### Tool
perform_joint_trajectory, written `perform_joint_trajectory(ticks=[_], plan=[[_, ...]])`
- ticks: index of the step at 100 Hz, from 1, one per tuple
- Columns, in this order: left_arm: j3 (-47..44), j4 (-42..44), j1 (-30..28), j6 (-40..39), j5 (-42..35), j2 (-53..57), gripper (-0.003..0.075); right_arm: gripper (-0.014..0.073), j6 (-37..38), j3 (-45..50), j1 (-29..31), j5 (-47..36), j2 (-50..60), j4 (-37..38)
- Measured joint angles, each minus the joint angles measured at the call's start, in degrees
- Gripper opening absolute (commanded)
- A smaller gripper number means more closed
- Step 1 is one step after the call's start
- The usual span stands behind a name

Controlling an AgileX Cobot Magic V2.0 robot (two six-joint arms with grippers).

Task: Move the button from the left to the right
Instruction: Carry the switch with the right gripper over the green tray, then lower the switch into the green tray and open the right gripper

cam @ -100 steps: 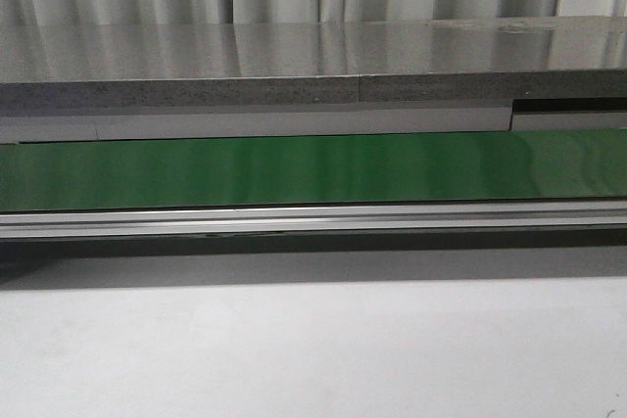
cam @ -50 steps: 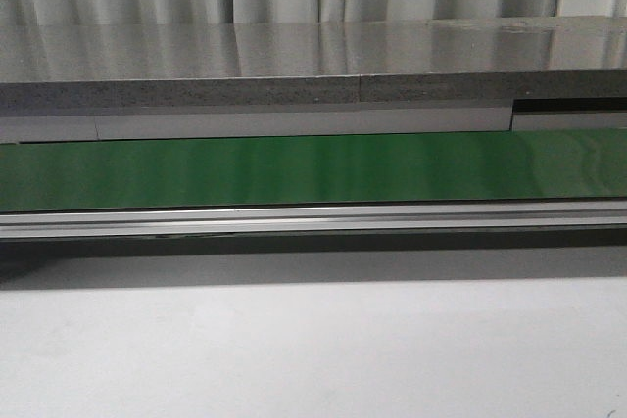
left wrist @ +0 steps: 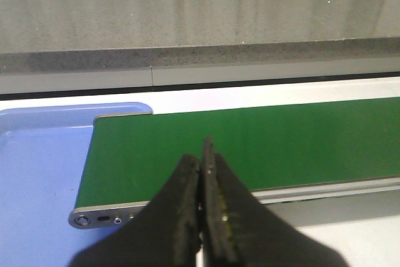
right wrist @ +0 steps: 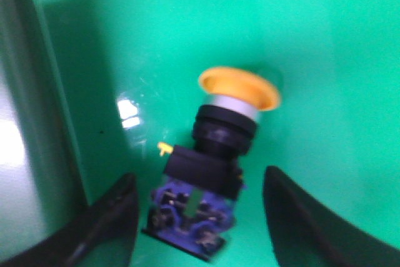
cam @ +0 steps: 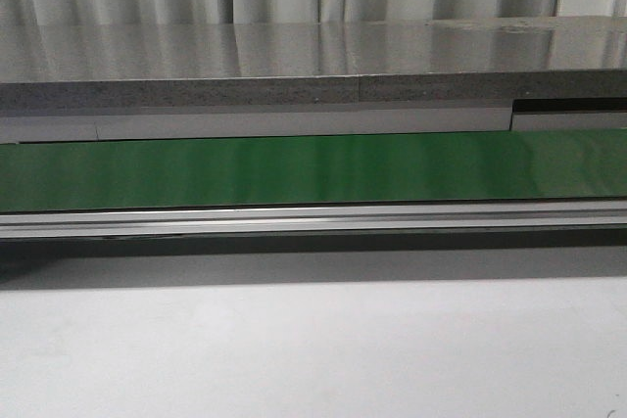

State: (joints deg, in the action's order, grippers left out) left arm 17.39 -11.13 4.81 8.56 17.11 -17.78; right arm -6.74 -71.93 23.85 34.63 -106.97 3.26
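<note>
Front view: just the green conveyor belt [cam: 313, 168] running across, its aluminium rail [cam: 313, 219] along the near edge, a grey stone-look counter [cam: 294, 66] behind and the white table [cam: 313, 349] in front; no arm or button in sight here. Left wrist view: left gripper [left wrist: 202, 211] has its black fingers pressed together on nothing, hanging over the near edge of the belt's end, with a blue tray [left wrist: 37, 173] beside that end. Right wrist view: right gripper [right wrist: 200, 217] spread wide, one finger each side of the button [right wrist: 215, 161], which lies tilted on a green surface [right wrist: 325, 42], yellow cap away from the fingers, not gripped
</note>
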Motion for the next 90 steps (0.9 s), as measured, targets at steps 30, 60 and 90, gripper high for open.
perform_joint_trajectory(ticks=[30,60,90], plan=[[0.0,0.0,0.0,0.0,0.0,0.0,-0.0021,0.0563,-0.05,-0.12,0.12,0.0,0.53,0.34],[0.0,0.0,0.0,0.0,0.0,0.0,-0.0021,0.0563,0.32,-0.12,-2.33,-2.59,10.86,-2.32],[0.0,0.0,0.0,0.0,0.0,0.0,-0.0021,0.0563,0.32,2.31,-11.15,-6.69,24.62,-4.95]])
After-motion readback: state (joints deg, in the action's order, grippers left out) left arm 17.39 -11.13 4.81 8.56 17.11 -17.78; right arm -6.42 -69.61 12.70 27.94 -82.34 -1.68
